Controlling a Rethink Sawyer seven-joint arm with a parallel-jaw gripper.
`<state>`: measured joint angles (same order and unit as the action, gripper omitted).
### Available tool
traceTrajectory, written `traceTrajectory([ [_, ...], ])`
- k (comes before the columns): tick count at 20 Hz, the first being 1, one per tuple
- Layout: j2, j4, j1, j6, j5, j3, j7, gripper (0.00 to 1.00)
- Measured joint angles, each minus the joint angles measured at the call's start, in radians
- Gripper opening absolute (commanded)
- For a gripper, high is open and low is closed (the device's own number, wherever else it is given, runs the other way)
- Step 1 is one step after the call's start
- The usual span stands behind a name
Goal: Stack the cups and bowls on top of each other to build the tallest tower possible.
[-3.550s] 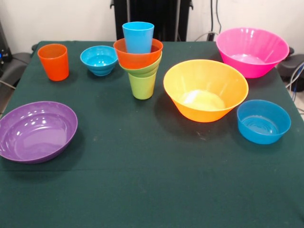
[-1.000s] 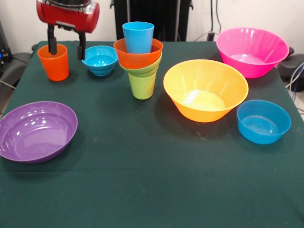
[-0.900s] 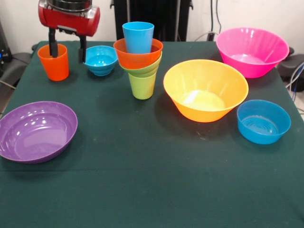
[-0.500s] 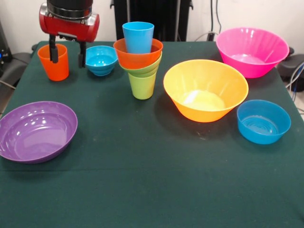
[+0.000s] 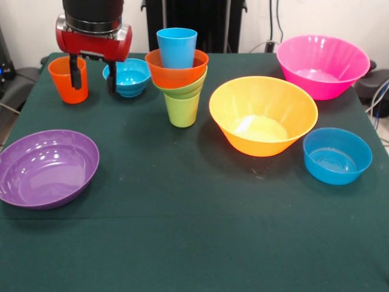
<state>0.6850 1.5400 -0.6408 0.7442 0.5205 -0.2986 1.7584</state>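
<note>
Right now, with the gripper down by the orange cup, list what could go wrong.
1. The open gripper hangs between the orange plastic tumbler and the small blue plastic bowl; one finger overlaps the tumbler's side and could tip it.
2. The other finger might nudge the bowl.
3. The tower, narrow lime green cup at its base, looks easy to topple.

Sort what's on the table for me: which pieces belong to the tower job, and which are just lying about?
In the job:
tower
orange cup
small blue bowl
purple bowl
yellow-orange bowl
pink bowl
medium blue bowl
gripper, open

Just lying about:
cables behind the table
</note>
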Motion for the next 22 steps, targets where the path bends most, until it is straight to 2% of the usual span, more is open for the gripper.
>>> traceTrajectory([
  [6,-0.016,0.000,-0.033,0.016,0.021,-0.059,-0.062,1.00],
  [15,-0.020,0.000,-0.047,0.186,0.064,-0.118,-0.284,1.00],
  [22,-0.021,0.000,-0.048,0.258,0.074,-0.157,-0.406,1.00],
])
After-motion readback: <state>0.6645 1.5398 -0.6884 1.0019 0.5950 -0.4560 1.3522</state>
